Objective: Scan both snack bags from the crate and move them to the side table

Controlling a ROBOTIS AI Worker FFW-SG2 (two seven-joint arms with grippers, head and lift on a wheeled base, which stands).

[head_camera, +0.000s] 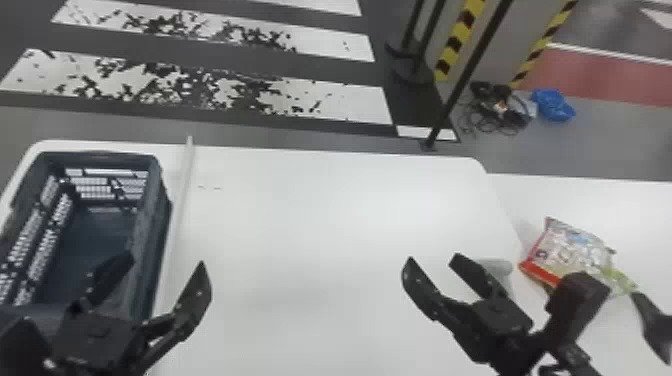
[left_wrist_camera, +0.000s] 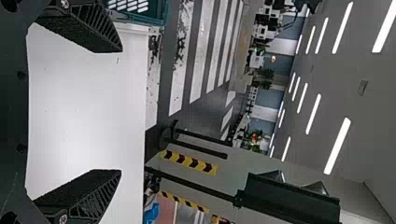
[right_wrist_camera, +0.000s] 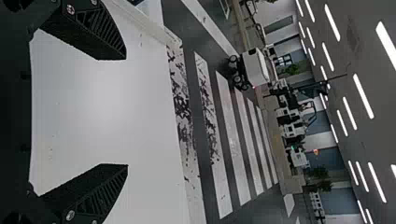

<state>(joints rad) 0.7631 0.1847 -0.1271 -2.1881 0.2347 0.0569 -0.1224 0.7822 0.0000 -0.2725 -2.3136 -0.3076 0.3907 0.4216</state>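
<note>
Snack packaging lay on the side table at the frame's right, rightward of the right tool, whose fingers stood apart like those of the left tool.

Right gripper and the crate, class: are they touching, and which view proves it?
Apart. The head view shows a wide stretch of white table between the right gripper and the crate.
</note>
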